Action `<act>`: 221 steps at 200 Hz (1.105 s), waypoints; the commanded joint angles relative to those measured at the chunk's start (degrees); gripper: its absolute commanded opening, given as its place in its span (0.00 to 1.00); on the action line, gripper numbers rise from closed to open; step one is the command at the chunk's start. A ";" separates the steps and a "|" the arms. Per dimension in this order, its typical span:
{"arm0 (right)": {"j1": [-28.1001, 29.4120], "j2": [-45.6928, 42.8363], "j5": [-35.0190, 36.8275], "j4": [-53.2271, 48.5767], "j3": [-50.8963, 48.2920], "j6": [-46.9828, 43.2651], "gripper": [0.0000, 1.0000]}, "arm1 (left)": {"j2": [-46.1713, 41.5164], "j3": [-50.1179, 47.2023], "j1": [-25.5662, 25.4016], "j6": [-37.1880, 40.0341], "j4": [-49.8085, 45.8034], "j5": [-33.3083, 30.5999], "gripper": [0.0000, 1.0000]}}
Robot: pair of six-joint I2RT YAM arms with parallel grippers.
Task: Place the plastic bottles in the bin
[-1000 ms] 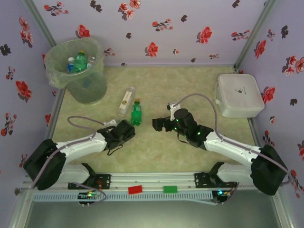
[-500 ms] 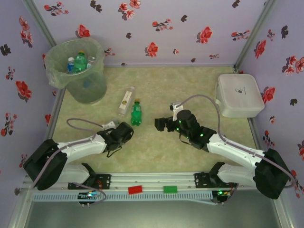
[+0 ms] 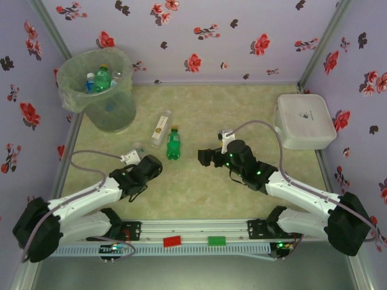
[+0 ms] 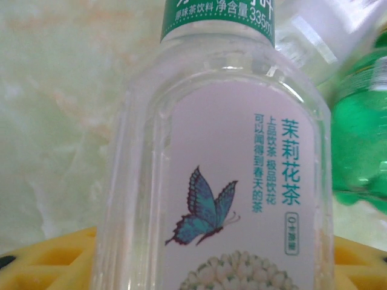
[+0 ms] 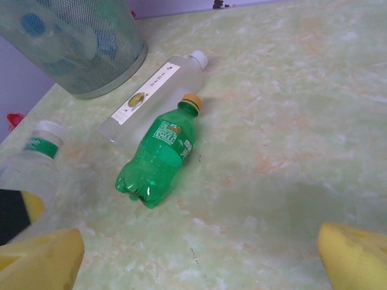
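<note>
Item held: a clear butterfly-labelled bottle (image 4: 230, 199) sits between the yellow pads (image 4: 48, 263) of the left tool (image 3: 140, 160), which is closed on its body. It lies at about 8 o'clock from the tabletop (image 3: 242, 109) centre.

The bin (image 3: 112, 112) stands at 10 o'clock, with several bottles already inside. Two more lie loose between it and the centre: a green bottle (image 5: 158, 158) and, close beside it, a clear white-labelled bottle (image 5: 151, 99). The right tool (image 5: 199, 257) hovers at 3 o'clock from them, spread wide and empty. A white box (image 3: 304, 121) sits at 2 o'clock.

Recommendation: raise the held bottle above the rim before moving toward 11 o'clock, keep clear of the loose pair, and release only over the bin's mouth.

Limitations: the held bottle's cap and base are cut off in the left wrist view. Whether it is off the tabletop cannot be determined. The liner obscures the bin's count.
</note>
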 commanded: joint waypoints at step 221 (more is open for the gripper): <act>-0.48 -5.24 1.40 -1.09 -1.69 2.81 0.99 | 36.48 85.60 51.19 56.32 -20.66 31.84 0.44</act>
